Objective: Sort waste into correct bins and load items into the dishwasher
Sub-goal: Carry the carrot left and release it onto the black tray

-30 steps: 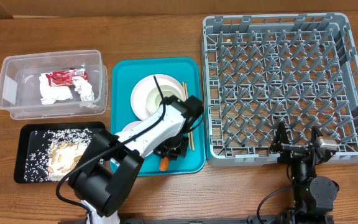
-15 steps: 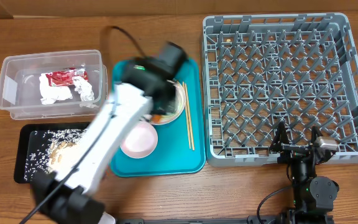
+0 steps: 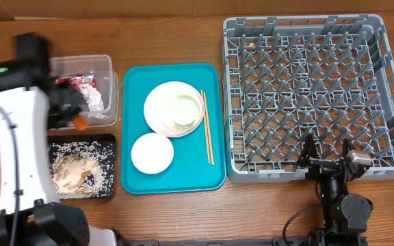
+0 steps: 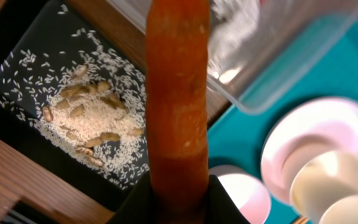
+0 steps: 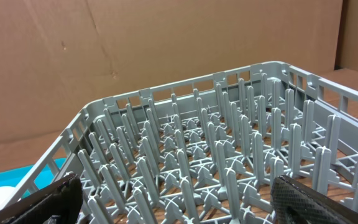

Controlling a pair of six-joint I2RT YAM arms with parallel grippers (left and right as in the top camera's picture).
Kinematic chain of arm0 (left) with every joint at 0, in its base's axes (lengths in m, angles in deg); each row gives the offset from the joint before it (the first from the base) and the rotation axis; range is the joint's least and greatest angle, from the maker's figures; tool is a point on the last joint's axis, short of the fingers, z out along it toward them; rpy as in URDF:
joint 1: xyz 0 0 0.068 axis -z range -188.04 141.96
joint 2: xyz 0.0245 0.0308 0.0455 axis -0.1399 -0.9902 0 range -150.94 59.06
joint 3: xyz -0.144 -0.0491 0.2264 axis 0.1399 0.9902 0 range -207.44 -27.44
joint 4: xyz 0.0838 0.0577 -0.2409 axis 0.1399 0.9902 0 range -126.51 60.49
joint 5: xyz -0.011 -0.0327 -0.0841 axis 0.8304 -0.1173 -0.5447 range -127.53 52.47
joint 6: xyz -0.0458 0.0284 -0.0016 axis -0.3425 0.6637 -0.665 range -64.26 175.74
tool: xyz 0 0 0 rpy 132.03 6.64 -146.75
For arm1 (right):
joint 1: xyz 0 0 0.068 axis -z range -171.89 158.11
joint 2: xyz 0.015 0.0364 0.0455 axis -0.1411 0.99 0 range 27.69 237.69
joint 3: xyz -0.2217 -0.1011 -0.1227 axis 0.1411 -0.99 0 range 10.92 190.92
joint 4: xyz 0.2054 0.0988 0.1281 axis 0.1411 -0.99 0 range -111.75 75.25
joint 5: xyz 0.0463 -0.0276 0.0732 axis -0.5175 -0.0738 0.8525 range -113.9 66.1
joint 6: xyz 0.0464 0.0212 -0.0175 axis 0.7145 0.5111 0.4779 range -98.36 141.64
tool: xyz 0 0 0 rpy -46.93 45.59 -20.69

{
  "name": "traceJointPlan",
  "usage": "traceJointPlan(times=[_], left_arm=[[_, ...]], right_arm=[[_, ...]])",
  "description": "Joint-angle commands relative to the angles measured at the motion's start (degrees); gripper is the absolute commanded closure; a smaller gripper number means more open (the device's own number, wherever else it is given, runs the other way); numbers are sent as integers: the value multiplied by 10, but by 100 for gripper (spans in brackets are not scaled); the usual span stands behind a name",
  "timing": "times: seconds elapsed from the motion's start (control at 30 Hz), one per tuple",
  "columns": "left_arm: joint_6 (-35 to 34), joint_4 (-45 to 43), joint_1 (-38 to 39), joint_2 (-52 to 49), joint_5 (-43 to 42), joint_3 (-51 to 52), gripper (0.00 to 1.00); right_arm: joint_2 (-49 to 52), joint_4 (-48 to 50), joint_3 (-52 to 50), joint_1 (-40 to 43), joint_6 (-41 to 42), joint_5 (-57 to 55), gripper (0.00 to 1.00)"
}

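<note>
Now my left hand [image 3: 76, 117] pinches the carrot [image 4: 178, 93] lengthwise at the clear tub's [image 3: 108, 68] edge, black tray [image 3: 108, 191] just beside.

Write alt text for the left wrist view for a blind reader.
The left gripper holds an orange carrot upright in the centre. Behind it lie a black tray of rice and scraps, a clear tub, and a teal tray with dishes.

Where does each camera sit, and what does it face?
Overhead: above, looking down on rack, teal tray; left arm, right arm show.
Left wrist: looks down past left pincer, gripping carrot, onto black tray.
Right wrist: low, facing across rack; right pincer, open, shows.
Shared: overhead and left wrist both show carrot, black tray.
</note>
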Motion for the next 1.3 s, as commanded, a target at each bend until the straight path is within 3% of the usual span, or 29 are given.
traceJointPlan(times=[0.0, 0.23, 0.43, 0.97, 1.27], left_arm=[[-16, -14, -66, 9, -94, 13, 96], [-81, -94, -150, 9, -113, 101, 96], [-102, -212, -191, 9, -210, 227, 96], [-167, -323, -195, 9, -185, 365, 96], [-181, -340, -195, 9, -170, 371, 96]], right_arm=[[-6, 4, -6, 2, -2, 3, 0], [-6, 4, -6, 2, -2, 3, 0], [-6, 4, -6, 2, -2, 3, 0], [-6, 4, -6, 2, -2, 3, 0], [-6, 4, -6, 2, -2, 3, 0]])
